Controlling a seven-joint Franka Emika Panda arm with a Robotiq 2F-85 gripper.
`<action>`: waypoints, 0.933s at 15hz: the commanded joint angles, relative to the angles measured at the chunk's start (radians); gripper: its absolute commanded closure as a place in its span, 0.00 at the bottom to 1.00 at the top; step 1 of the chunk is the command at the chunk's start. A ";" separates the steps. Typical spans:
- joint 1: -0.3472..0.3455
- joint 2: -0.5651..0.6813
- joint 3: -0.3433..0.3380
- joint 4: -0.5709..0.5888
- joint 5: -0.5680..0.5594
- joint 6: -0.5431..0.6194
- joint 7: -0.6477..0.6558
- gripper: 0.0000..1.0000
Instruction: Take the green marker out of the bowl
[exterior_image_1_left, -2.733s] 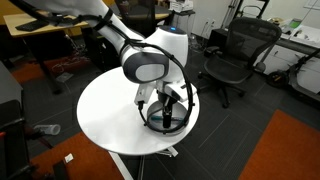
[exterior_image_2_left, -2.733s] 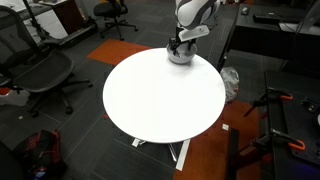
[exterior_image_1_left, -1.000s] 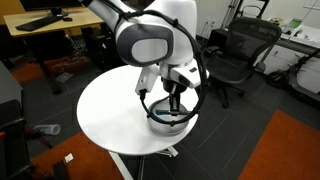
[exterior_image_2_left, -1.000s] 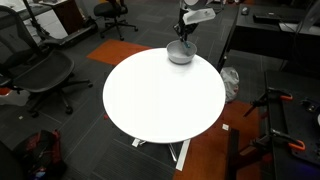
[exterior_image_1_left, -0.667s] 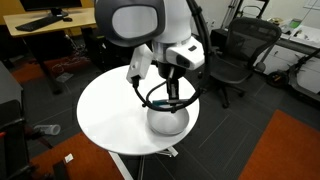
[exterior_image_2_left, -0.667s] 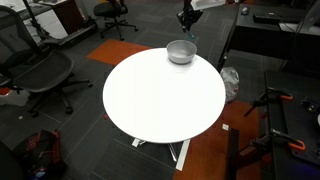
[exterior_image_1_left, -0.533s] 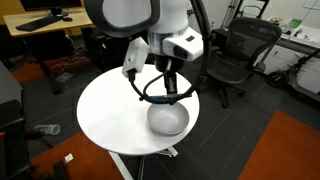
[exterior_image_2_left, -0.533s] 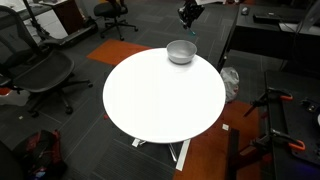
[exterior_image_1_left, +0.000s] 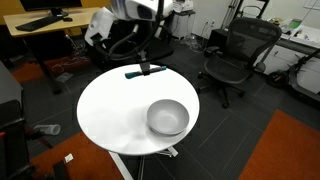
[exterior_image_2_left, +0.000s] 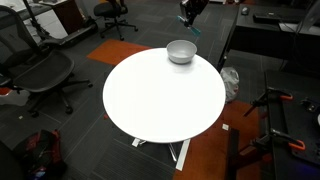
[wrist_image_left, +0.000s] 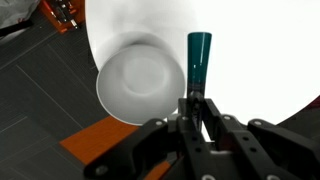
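The green marker (wrist_image_left: 198, 58) is clamped in my gripper (wrist_image_left: 196, 108), which is shut around its middle. The teal barrel sticks out past the fingertips over the white table. In an exterior view the marker (exterior_image_1_left: 136, 72) lies level in the air above the far side of the table, held by the gripper (exterior_image_1_left: 145, 66). The bowl (exterior_image_1_left: 168, 117) stands on the table, light grey and with nothing in it. It is off to the side of the marker in the wrist view (wrist_image_left: 140, 84). In an exterior view the gripper (exterior_image_2_left: 190, 14) hangs well above the bowl (exterior_image_2_left: 181, 51).
The round white table (exterior_image_1_left: 110, 115) stands on one central leg, with dark carpet and an orange patch (exterior_image_1_left: 290, 150) around it. Black office chairs (exterior_image_1_left: 235, 55) and desks (exterior_image_1_left: 40, 25) ring the table. Another chair (exterior_image_2_left: 35, 70) stands beside it.
The gripper has risen out of the bowl with the marker in it and swung away over the table. The bowl stays in place.
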 joint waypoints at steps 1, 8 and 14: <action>0.027 -0.126 0.029 -0.107 -0.023 -0.101 0.041 0.95; 0.040 -0.228 0.076 -0.214 -0.002 -0.251 0.109 0.95; 0.048 -0.240 0.116 -0.302 -0.027 -0.228 0.270 0.95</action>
